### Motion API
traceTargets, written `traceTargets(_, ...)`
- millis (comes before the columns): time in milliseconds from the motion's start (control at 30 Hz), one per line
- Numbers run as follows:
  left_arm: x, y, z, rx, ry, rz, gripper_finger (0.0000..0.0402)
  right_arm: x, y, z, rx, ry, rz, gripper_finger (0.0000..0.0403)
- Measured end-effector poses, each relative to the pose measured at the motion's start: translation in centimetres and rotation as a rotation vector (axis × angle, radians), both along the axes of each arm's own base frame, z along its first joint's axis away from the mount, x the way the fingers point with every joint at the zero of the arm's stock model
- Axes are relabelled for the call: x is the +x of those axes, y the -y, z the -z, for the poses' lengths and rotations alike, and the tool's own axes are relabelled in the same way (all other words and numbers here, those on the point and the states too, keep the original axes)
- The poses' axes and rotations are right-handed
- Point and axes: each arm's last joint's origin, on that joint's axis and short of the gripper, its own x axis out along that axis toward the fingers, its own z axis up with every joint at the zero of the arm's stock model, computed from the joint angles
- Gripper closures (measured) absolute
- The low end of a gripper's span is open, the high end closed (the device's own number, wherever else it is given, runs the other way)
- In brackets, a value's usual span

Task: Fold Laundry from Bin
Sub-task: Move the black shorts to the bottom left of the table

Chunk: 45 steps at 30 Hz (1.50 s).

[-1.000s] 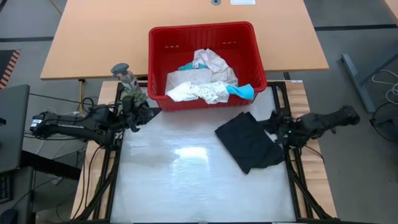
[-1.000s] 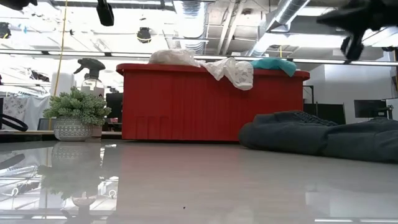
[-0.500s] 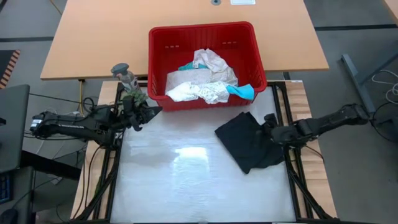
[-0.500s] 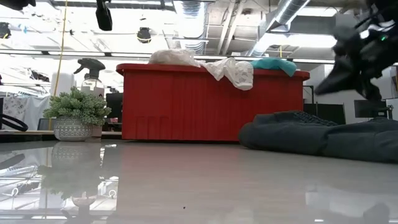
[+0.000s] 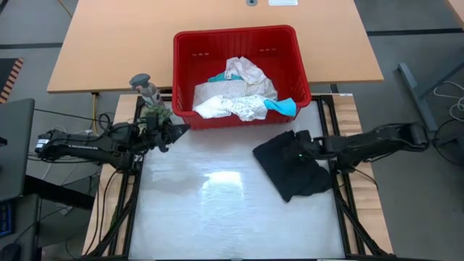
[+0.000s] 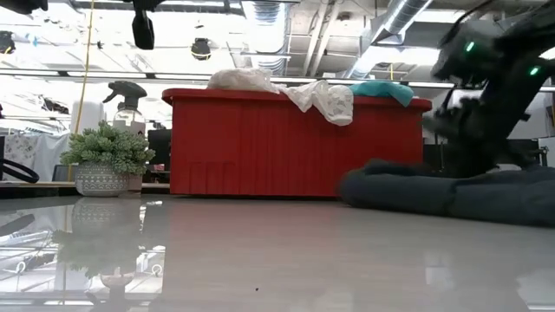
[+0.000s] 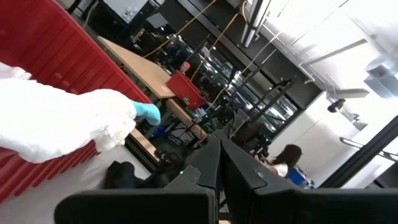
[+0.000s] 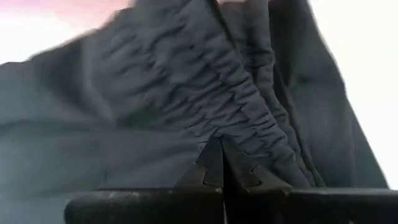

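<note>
The red bin stands at the table's far edge. White lacy laundry and a teal piece are heaped in it, and some hang over its rim. A black garment lies crumpled on the white table top at the right. My right gripper is shut and points steeply down at the garment's far part. My left gripper is shut on nothing and hovers high by the bin's near left corner. My right gripper's shut fingertips come from above, slanting in from the table's right. They stand at a gathered ridge of the black garment. They touch the cloth. The garment lies slack on the table.
A small green plant in a pot and a spray bottle stand left of the bin, just behind my left gripper. A wooden table lies beyond the bin. The white table top is bare across its middle and near side.
My right gripper has come down over the black garment. It has tipped from near level to steeply nose-down and has stayed shut. My left gripper's tip has dipped slightly in place.
</note>
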Motion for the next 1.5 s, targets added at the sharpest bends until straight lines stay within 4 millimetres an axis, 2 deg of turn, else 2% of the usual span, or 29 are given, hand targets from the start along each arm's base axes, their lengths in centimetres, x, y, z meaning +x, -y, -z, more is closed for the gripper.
traceTargets(267, 0.1, -0.1, 0.4, -0.017, -0.035, -0.017, 0.0401, 0.0, 1.5, 1.3, 0.066, -0.052, 0.174, 0.0388)
traceTargets(433, 0.1, 0.0, 0.6, -0.028, -0.06, -0.005, 0.0401, 0.8, 0.9, 0.9, 0.032, -0.057, 0.037, 0.0388)
traceTargets(533, 0.2, 0.0, 0.8, -0.029, -0.076, -0.003, 0.0401, 2.3, -0.1, 0.2, 0.022, -0.025, -0.084, 0.0388)
traceTargets(800, 0.9, 0.0, 2.1, 0.003, -0.209, -0.01, 0.0401, 8.3, -3.5, -1.2, 0.029, 0.031, -0.285, 0.0388)
traceTargets(933, 2.9, 0.4, 3.4, 0.043, -0.276, 0.111, 0.0401, 12.0, -5.3, -5.3, -0.062, 0.113, -0.48, 0.0384)
traceTargets(1067, 5.9, 1.2, 5.0, 0.063, -0.285, 0.216, 0.0401, 13.6, -6.1, -10.7, -0.185, 0.116, -0.527, 0.0386)
traceTargets(1167, 7.9, 1.4, 5.9, 0.073, -0.239, 0.26, 0.0401, 13.4, -6.3, -14.5, -0.271, 0.078, -0.551, 0.0388)
traceTargets(1267, 10.3, 1.6, 6.2, 0.12, -0.247, 0.277, 0.0401, 12.2, -6.6, -17.4, -0.286, 0.02, -0.533, 0.0388)
traceTargets(1500, 17.7, 2.5, 7.6, 0.271, -0.366, 0.454, 0.0401, 8.0, -8.9, -24.8, -0.399, 0.111, -0.48, 0.0388)
